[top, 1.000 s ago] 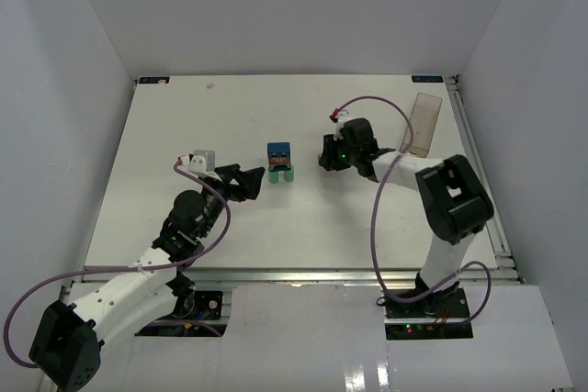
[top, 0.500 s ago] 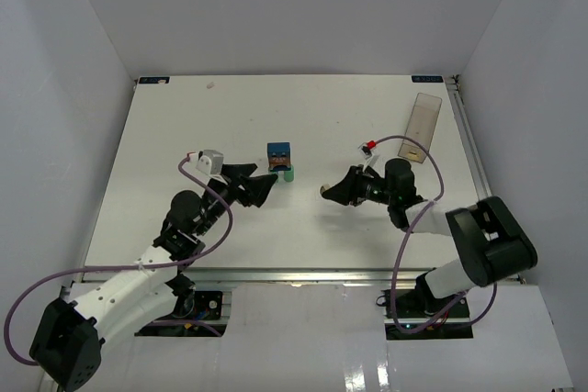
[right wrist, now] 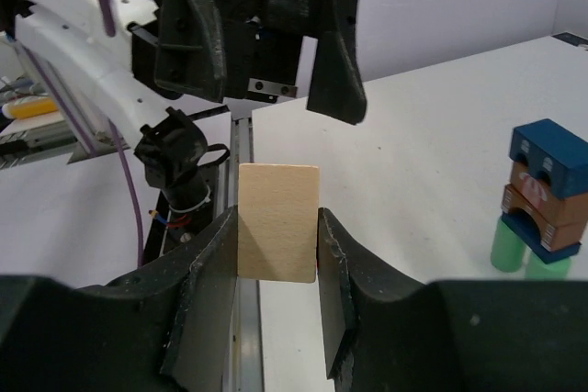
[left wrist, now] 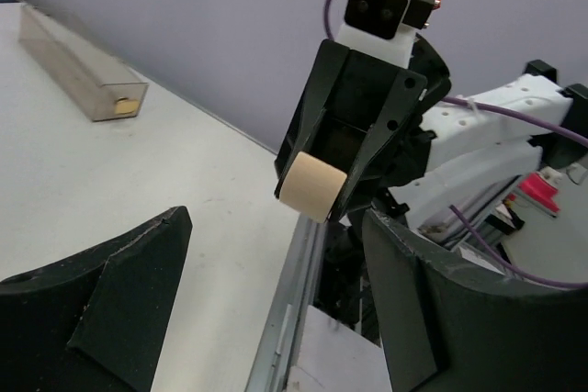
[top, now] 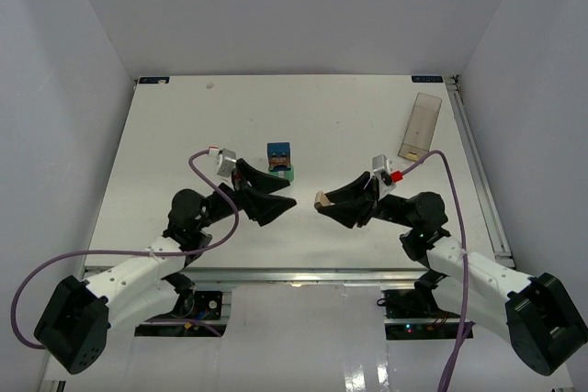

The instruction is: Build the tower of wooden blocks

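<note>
The wood block tower (top: 280,162) stands mid-table: two green cylinders at the bottom, brown and blue pieces stacked above; it also shows in the right wrist view (right wrist: 542,199). My right gripper (top: 324,201) is shut on a tan piece (right wrist: 277,222), held above the table to the right of and nearer than the tower. The tan piece also shows in the left wrist view (left wrist: 312,186). My left gripper (top: 287,201) is open and empty, facing the right gripper a short gap away, just in front of the tower.
A clear rectangular plastic box (top: 422,123) lies at the back right, with a small tan piece inside near its end (left wrist: 126,106). The table's near edge rail (top: 303,272) runs nearer to me than both grippers.
My right arm swung from beside the tower to the near side, carrying the tan piece. My left gripper moved right and slightly toward the near side, and the two grippers now face each other.
</note>
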`<move>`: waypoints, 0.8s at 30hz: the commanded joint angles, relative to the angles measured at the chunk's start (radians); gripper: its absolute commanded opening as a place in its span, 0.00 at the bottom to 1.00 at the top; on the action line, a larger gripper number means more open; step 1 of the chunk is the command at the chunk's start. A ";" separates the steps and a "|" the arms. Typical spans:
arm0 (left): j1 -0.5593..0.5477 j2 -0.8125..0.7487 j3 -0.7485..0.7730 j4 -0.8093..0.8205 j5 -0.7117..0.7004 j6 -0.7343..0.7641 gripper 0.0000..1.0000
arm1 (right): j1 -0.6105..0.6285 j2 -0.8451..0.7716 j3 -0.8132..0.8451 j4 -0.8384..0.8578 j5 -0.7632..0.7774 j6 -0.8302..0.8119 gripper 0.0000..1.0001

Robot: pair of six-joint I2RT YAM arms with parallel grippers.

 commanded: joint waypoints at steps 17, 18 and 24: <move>-0.171 0.267 0.061 0.385 0.145 0.023 0.77 | 0.079 0.013 0.028 0.106 0.008 -0.024 0.14; -0.176 0.273 0.061 0.396 0.147 0.021 0.76 | 0.082 0.016 0.029 0.107 0.005 -0.022 0.14; -0.190 0.305 0.075 0.408 0.155 0.027 0.70 | 0.091 0.052 0.046 0.094 -0.016 -0.030 0.14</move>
